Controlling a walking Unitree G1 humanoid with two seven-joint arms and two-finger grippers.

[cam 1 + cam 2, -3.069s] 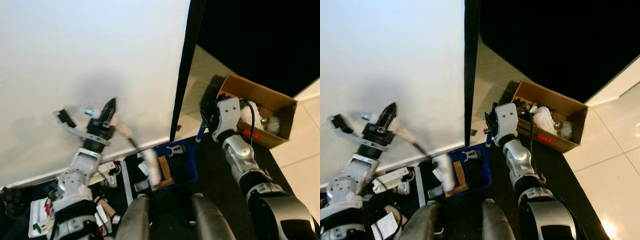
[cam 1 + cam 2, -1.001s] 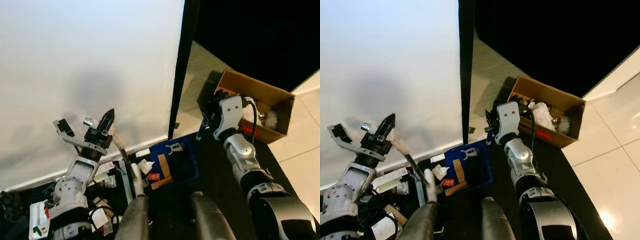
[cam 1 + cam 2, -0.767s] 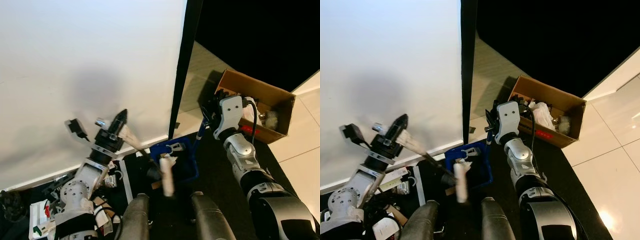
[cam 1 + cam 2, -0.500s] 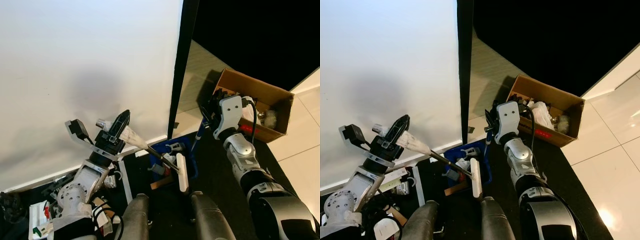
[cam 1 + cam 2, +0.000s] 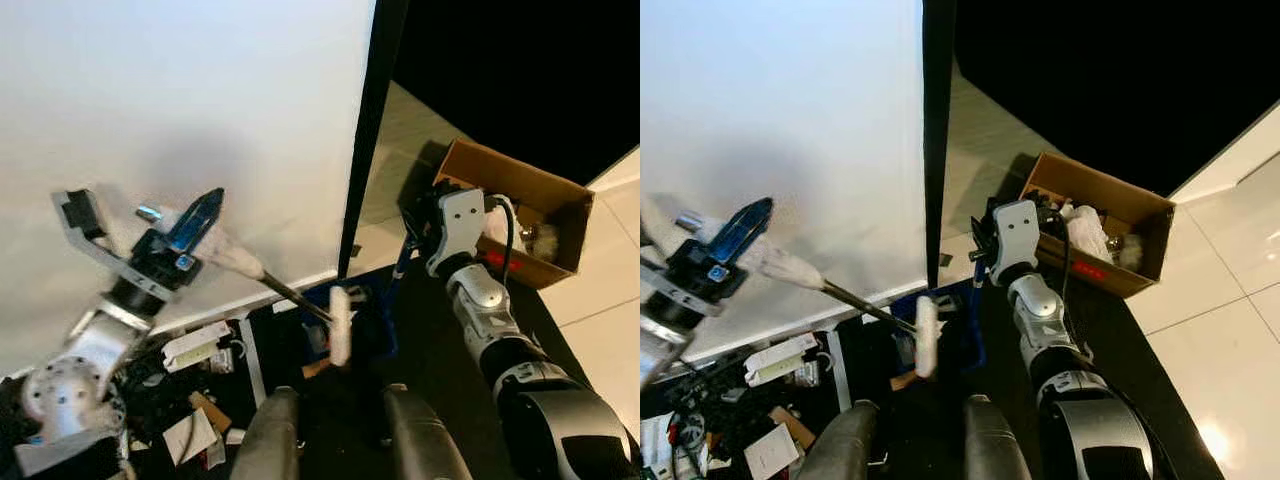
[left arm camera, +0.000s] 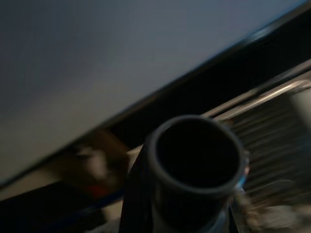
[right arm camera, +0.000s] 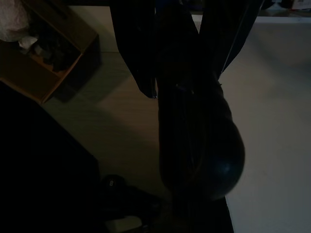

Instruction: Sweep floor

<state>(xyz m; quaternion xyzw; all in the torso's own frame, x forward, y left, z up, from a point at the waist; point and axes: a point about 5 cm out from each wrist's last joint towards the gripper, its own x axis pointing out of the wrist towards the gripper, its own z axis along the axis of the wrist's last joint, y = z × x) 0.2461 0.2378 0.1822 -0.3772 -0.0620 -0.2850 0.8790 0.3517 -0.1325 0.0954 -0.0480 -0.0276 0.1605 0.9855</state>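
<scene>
My left gripper (image 5: 192, 222) is shut on the white-wrapped handle of a brush (image 5: 232, 262), held up in front of the white wall. A thin dark shaft runs down to the white brush head (image 5: 340, 325), which hangs over the middle of the blue dustpan (image 5: 378, 322). The dustpan rests on the dark floor. My right gripper (image 5: 412, 243) is shut on the dustpan's blue handle (image 5: 400, 266). In the right wrist view the dark fingers (image 7: 138, 53) close around that handle (image 7: 199, 126). The brush handle's round end (image 6: 197, 162) shows close up in the left wrist view.
An open cardboard box (image 5: 520, 205) with crumpled items stands at the right on pale tiles. Papers, a power strip (image 5: 195, 345) and other litter lie on the dark floor at the left. A black post (image 5: 365, 150) edges the white wall (image 5: 180, 90). My knees (image 5: 275, 435) are at the bottom.
My left arm has lifted and swung left, and the brush head has drawn back from the dustpan's right part to its middle. The right arm holds still.
</scene>
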